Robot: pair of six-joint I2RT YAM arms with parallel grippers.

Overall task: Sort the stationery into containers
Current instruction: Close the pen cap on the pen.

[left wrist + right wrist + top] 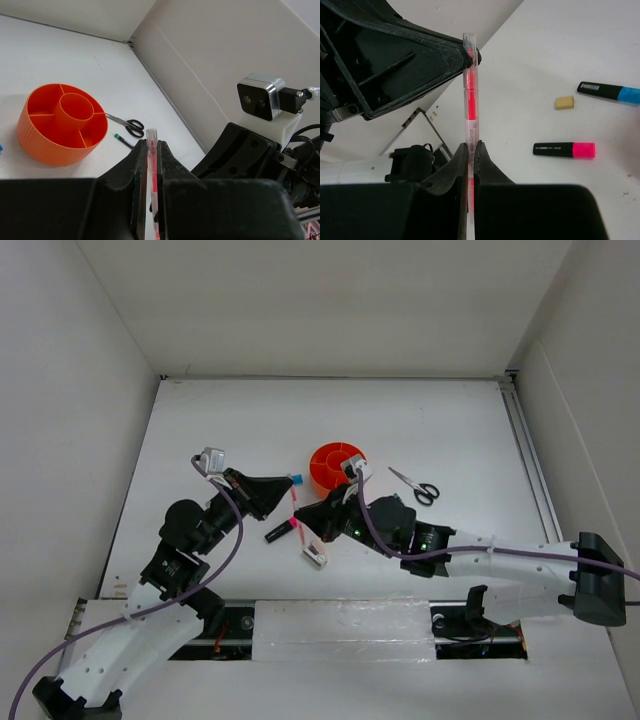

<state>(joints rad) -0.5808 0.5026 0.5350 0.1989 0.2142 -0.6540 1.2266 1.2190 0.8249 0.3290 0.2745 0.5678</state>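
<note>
Two robot arms are meeting over the white bench (220,420), both clenched on the same pink pen (471,100). The left gripper (152,147) is pinching the pen near its clear end, while the right gripper (470,145) is clamping the barrel lower down, so the pen is held roughly level in the air between them, clear of the surface. The double hold looks like a handover or a re-grip, probably to give one arm a better angle for lowering the pen into a compartment.

The round orange organiser (330,468) is sitting just beyond the joined grippers, and no stationery is showing in the compartments facing the left wrist camera. The black-handled scissors (417,487) are lying to its right, with a thin black pen (123,140) just beside them.

A black marker with a pink cap (564,149), a black marker with a blue cap (609,92) and a tan eraser (564,102) are lying loose on the bench below the pen. A small pink-white piece (315,556) is resting near the right arm. Sorting appears to be at an early stage, and one gripper will need to let go before the pen can travel to the organiser.
</note>
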